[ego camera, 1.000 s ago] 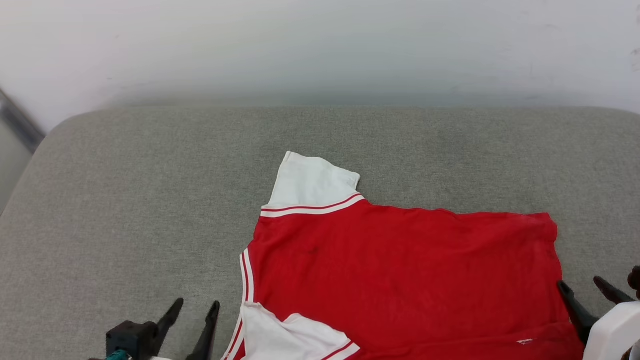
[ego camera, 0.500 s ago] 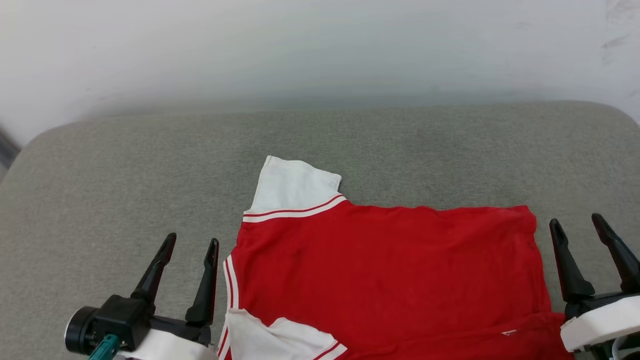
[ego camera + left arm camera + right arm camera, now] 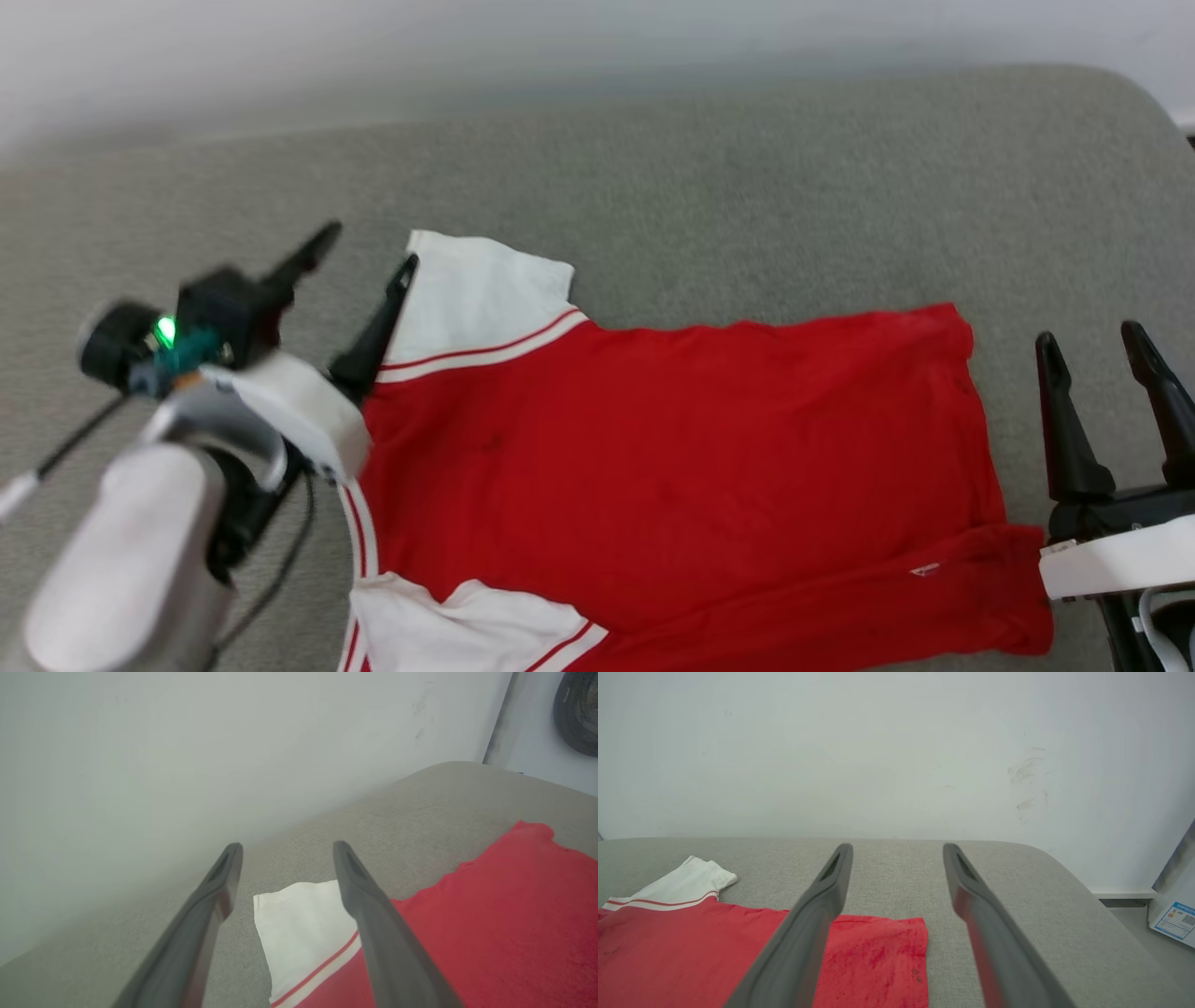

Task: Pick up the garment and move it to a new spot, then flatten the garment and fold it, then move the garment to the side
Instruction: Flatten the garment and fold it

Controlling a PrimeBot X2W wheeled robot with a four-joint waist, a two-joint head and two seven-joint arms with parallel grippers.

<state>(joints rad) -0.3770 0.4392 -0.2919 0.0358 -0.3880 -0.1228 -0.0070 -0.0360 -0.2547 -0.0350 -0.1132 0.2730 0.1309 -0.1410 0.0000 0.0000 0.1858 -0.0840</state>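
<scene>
We noted red jersey [image 3: 672, 467] lying flat on grey cushion [image 3: 747, 187]. Left gripper [image 3: 371, 245] spread wide, empty; white sleeve [image 3: 476, 299] beneath its right finger, which we judged staged for sleeve fold. Right gripper [image 3: 1089, 334] equally wide, empty, jersey hem [image 3: 966, 411] just left of its left finger.

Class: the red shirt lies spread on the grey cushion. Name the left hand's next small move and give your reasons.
Probably lower the left hand onto the far white sleeve and close on it. The garment lies spread on the grey cushion with that sleeve sticking out, and the open hand hovers at its edge.
</scene>
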